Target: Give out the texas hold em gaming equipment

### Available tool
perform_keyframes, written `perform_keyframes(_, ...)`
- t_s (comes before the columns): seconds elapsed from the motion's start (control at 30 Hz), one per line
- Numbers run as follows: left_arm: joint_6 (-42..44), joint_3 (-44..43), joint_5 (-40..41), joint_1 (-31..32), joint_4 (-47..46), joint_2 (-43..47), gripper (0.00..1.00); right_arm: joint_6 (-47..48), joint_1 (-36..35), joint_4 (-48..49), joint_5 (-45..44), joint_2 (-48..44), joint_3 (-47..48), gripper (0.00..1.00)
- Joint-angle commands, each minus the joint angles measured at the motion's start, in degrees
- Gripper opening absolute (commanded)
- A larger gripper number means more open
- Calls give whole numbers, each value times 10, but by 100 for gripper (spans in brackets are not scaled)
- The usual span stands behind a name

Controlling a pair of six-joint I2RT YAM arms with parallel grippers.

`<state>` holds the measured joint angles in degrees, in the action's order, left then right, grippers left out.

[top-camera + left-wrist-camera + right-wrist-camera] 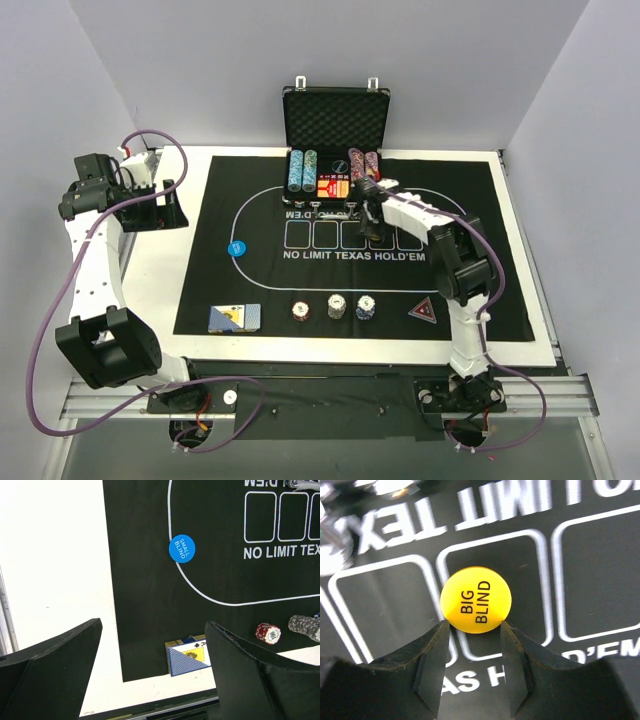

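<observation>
- Right gripper (472, 630): narrowed on the lower edge of the yellow disc (476, 600), mid-frame, above the mat's (600, 555) card boxes.
- Left gripper (150, 680): wide apart, holding nothing, lower frame.
- Blue disc (236, 247): on the mat, left of centre.
- Cards (234, 317), chip stacks (337, 306), triangular marker (424, 311): a row along the mat's lower edge.
- Step, as judged: placing the yellow disc.
- Next move calls for: a free spot, lowering the disc flat, then release.
</observation>
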<state>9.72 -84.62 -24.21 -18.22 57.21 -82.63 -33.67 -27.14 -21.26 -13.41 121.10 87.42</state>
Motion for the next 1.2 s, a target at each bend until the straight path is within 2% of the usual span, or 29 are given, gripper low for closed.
perform_keyframes(0.0,12,-18,-1,-9,-2,17,95,-34,59,-62,-52,-21,-19,40)
perform_keyframes(0.17,12,-16,-3,-9,-2,14,96,-44,111,-84,-55,-1,16,40)
perform_keyframes(0.37,15,-19,-22,-9,-2,7,96,-48,162,-103,-33,55,109,40)
perform_keyframes(0.57,16,-16,-28,-9,2,-1,95,-42,181,-112,12,118,212,42)
perform_keyframes(0.7,23,-9,-22,-9,1,5,96,-39,182,-117,36,132,244,42)
perform_keyframes(0.8,26,-12,-22,-9,4,6,96,-32,174,-107,43,90,222,57)
perform_keyframes(0.93,24,-13,-26,-9,1,7,96,-17,156,-94,18,5,141,68)
perform_keyframes(1.17,21,-5,-31,-9,-3,16,96,-36,156,-42,22,-101,-33,66)
